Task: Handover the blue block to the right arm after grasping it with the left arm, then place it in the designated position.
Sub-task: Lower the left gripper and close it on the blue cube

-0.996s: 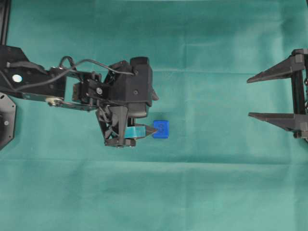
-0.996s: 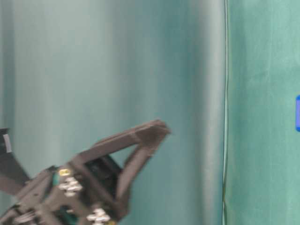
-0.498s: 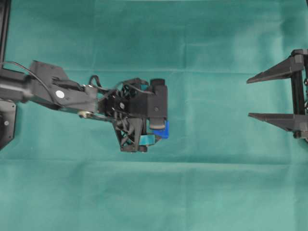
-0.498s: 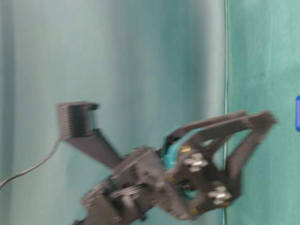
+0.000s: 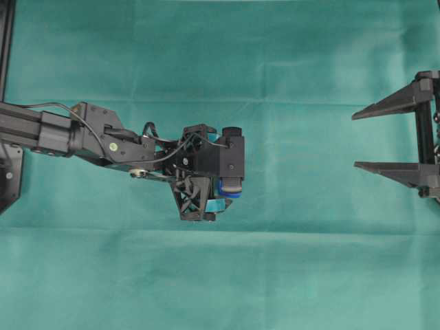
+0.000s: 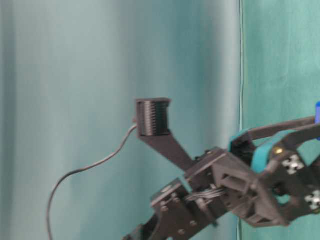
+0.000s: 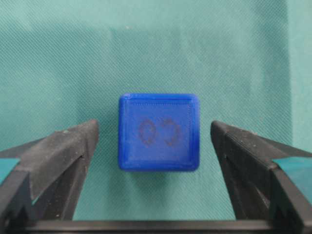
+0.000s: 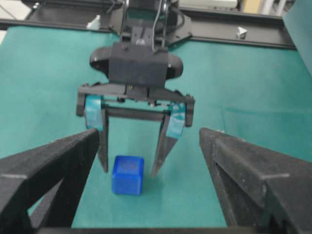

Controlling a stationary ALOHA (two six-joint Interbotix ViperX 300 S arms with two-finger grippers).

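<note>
Green cloth (image 5: pixel 309 261) carries the blue block (image 7: pixel 158 131), which sits between the spread fingers of the left gripper (image 8: pixel 131 168) — untouched on either side. The right gripper (image 5: pixel 385 137) hangs agape at three o'clock, well apart — only bare cloth between.

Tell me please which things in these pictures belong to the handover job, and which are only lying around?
Belong to the job:
- blue block
- left gripper, open, straddling the block
- right gripper, open, waiting

Only there:
- green cloth
- black frame behind the table
</note>
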